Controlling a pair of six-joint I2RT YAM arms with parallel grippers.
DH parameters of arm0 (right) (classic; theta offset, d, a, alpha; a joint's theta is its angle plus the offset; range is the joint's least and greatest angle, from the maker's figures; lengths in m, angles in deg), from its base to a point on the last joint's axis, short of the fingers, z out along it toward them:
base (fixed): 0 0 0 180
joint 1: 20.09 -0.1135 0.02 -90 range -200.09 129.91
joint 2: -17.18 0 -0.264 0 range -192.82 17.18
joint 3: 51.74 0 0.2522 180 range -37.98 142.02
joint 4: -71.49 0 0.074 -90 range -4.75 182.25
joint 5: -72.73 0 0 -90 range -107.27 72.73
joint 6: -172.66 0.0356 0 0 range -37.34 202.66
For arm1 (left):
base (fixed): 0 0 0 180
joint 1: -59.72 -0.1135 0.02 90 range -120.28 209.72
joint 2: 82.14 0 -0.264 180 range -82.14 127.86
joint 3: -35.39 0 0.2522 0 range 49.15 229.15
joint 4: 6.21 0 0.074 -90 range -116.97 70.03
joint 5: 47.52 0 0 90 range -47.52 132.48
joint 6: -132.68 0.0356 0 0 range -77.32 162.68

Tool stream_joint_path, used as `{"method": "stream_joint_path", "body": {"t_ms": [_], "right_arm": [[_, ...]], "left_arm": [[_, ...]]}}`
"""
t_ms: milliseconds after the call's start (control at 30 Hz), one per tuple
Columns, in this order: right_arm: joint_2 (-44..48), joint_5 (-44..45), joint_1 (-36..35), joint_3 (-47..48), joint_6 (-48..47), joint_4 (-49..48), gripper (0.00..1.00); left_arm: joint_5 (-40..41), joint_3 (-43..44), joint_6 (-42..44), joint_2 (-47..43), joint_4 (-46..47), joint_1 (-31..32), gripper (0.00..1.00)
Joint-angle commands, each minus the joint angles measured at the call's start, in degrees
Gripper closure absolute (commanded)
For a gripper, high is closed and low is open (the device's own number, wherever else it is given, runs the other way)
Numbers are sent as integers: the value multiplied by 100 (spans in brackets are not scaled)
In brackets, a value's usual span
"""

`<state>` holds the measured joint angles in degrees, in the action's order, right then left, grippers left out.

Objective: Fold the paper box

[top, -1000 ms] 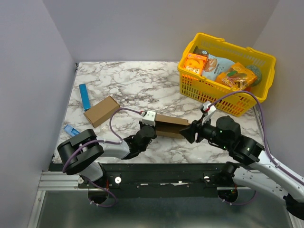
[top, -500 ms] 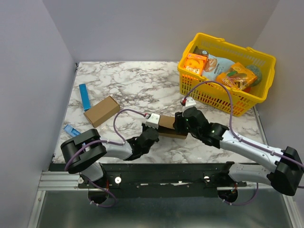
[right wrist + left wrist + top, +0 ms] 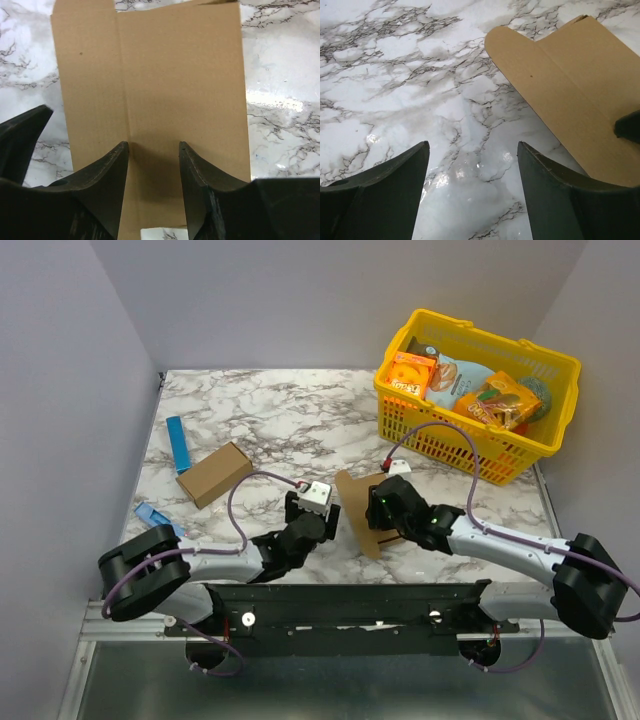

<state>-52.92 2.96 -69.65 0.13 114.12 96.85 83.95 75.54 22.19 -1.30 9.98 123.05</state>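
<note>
Table (image 3: 260, 410): white marble with grey and black veins
Paper box (image 3: 352, 510): plain brown
Small carton (image 3: 213, 473), left: plain brown
Basket (image 3: 450, 445), far right: yellow
Snack box (image 3: 410, 375) inside: orange
Flat stick (image 3: 178, 445), far left: blue
Walls (image 3: 300, 300): pale grey

Both arms reach inward, left fingers (image 3: 385, 190) and right fingers (image 3: 97, 192) spread.

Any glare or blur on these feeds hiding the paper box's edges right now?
Top external: even light, soft shadows, paper box outline clear. Left wrist: bright glare on the marble table between the left tool's fingers; box flap sharp. Right wrist: glare patch on marble right of the box; creases crisp, right tool's fingers dark.
</note>
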Motion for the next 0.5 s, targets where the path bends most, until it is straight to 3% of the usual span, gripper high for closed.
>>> {"method": "stream_joint_path", "body": {"t_ms": [0, 200, 267, 467], "right_arm": [[-205, 201, -36, -23, 88, 88, 48], [-346, 236, -36, 30, 35, 80, 48], [-398, 227, -36, 21, 9, 62, 48], [-539, 113, -36, 30, -245, 36, 40]], "left_arm": [[-340, -345, 133, -761, -366, 4, 11], [-1069, -705, -34, -1983, -860, -101, 1], [-1903, -636, -121, -2194, -833, -355, 1], [-3809, 163, -386, -1389, -747, -1630, 1]]}}
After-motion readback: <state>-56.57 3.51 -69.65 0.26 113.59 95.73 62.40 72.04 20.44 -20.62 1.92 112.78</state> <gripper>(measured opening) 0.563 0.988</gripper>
